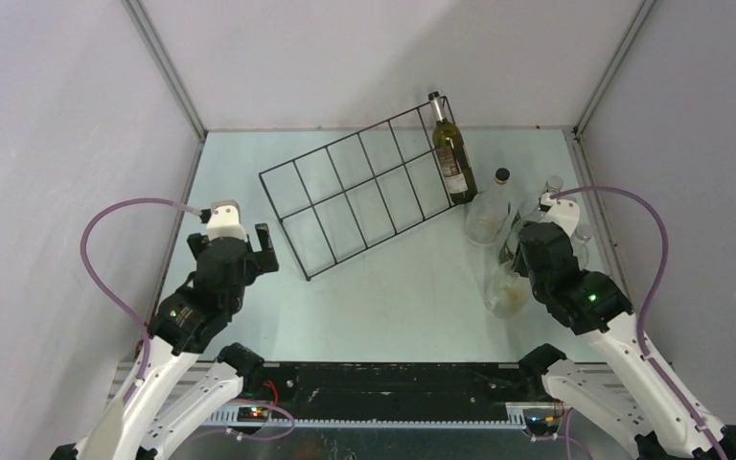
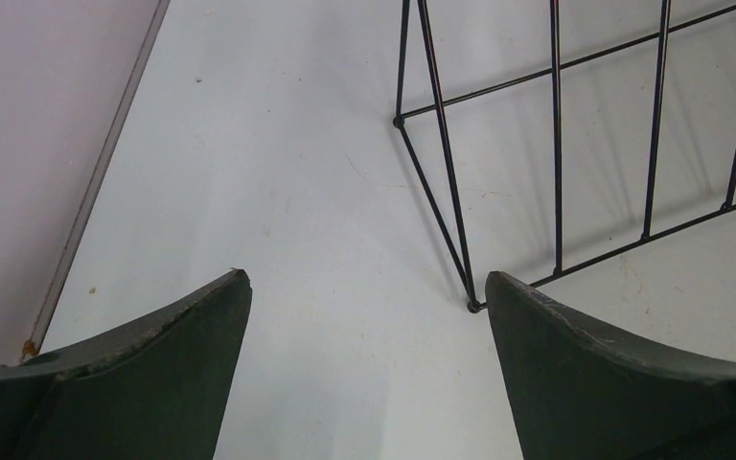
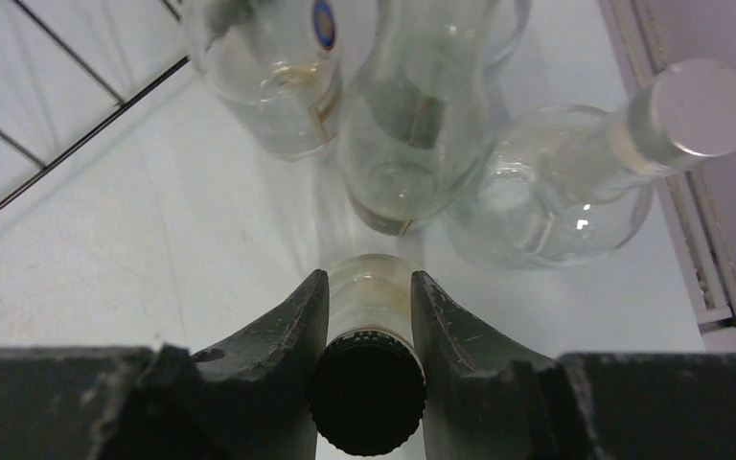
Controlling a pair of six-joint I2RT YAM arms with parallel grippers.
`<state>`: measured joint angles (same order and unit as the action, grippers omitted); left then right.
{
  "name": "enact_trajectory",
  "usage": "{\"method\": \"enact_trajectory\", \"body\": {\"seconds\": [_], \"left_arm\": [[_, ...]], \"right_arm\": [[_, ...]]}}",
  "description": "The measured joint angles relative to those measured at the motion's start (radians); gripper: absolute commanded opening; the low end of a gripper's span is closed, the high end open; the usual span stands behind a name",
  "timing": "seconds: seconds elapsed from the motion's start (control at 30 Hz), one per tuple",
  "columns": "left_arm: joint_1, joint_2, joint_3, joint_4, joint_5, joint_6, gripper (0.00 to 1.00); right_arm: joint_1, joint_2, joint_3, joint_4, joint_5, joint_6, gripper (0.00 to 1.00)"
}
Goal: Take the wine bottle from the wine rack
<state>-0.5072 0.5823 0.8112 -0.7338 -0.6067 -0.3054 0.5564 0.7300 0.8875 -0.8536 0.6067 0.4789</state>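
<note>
The black wire wine rack lies slanted on the table. A dark green wine bottle rests in its far right end. My right gripper is off to the right of the rack, shut on the neck of a clear wine bottle with a black screw cap. In the right wrist view my gripper clamps that neck on both sides just below the cap. My left gripper is open by the rack's near left corner, and its view shows only bare table between the fingers, the rack's corner wires just ahead.
Three more clear glass bottles stand close together just beyond the held one, near the right wall. One with a black cap is nearest the rack's right end. A rack wire crosses the right wrist view's left side.
</note>
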Motion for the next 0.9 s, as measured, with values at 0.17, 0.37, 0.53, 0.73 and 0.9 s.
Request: {"method": "enact_trajectory", "body": {"seconds": [0.17,0.37,0.53,0.73,0.9], "left_arm": [[0.0,0.0,0.0,0.006,0.0,0.0,1.0],[0.0,0.0,0.0,0.007,0.0,0.0,1.0],[0.0,0.0,0.0,0.007,0.0,0.0,1.0],[0.0,0.0,0.0,0.007,0.0,0.0,1.0],[0.0,0.0,0.0,0.008,0.0,0.0,1.0]], "right_arm": [[-0.102,-0.002,-0.01,0.03,-0.016,-0.023,0.0],[-0.191,0.008,-0.023,0.09,-0.048,-0.072,0.0],[-0.226,0.01,-0.026,0.109,-0.071,-0.098,0.0],[-0.235,0.009,-0.029,0.121,-0.084,-0.111,0.27],[-0.238,0.005,-0.036,0.133,-0.092,-0.114,0.49]]}}
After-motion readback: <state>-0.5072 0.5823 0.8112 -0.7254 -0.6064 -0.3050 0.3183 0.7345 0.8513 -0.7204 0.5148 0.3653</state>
